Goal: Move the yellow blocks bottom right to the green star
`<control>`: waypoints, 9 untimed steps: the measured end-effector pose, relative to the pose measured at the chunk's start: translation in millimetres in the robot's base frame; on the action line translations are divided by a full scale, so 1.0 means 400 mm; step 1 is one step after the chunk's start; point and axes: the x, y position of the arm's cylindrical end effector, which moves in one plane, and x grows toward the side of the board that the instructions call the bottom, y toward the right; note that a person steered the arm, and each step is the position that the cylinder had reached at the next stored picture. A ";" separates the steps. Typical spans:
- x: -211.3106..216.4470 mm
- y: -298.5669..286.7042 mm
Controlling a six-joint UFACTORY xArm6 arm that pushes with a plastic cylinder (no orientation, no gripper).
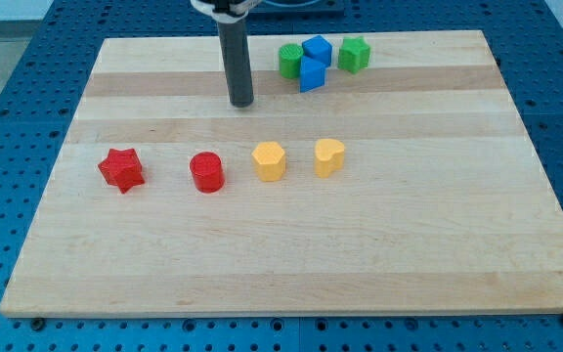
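Observation:
Two yellow blocks sit near the board's middle: a yellow hexagon-like block (269, 161) and, to its right, a yellow heart-like block (328, 156). The green star (354, 54) is at the view's top, right of the centre. My tip (241, 102) is at the end of the dark rod, above and a little left of the yellow blocks, and touches no block. It is left of the green and blue cluster.
A green round block (289, 61) and two blue blocks (317, 49) (311, 74) crowd just left of the green star. A red cylinder (206, 172) and a red star (121, 169) lie left of the yellow blocks. The wooden board (360, 254) ends in blue pegboard.

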 end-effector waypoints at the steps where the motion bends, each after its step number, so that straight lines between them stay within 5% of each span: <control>1: 0.000 0.000; 3: 0.039 0.000; 4: 0.189 0.000; 9: 0.263 0.089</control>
